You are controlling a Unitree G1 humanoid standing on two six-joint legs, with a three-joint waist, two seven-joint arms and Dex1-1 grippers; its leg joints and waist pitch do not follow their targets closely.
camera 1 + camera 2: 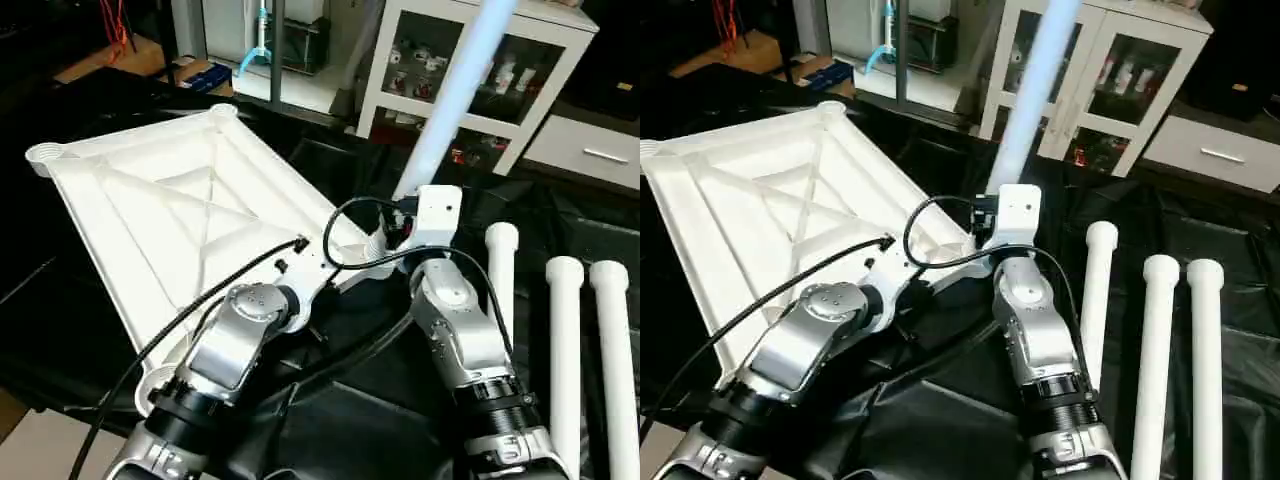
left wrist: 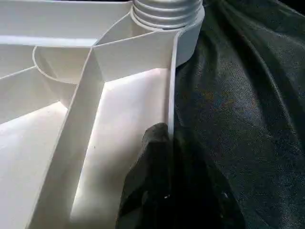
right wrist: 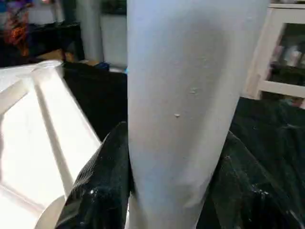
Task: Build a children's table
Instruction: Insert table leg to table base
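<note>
Black cloth is covering the counter [image 1: 340,420], where the tabletop [image 1: 150,200] is lying underside up, the left claw [image 2: 164,191] pinching its rim narrowly. At its near corner socket [image 2: 167,14], the right claw [image 3: 171,191] is holding a leg [image 1: 450,100] upright; seating it probably calls for a straight downward push, with three spare legs [image 1: 565,350] lying beside.

— What sort of place is this?

— A robotics lab or workshop, I'd say. The work lies on a black cloth [image 1: 350,420] spread like a test bench, and red wires [image 1: 118,25] hang at the back.

— Anything homely?

— A white cabinet [image 1: 480,75] with glass doors, small items on its shelves, though they're too blurred to name. Beside it stands a white drawer unit [image 1: 590,150], and a cardboard box [image 1: 200,72] sits on the floor.
</note>
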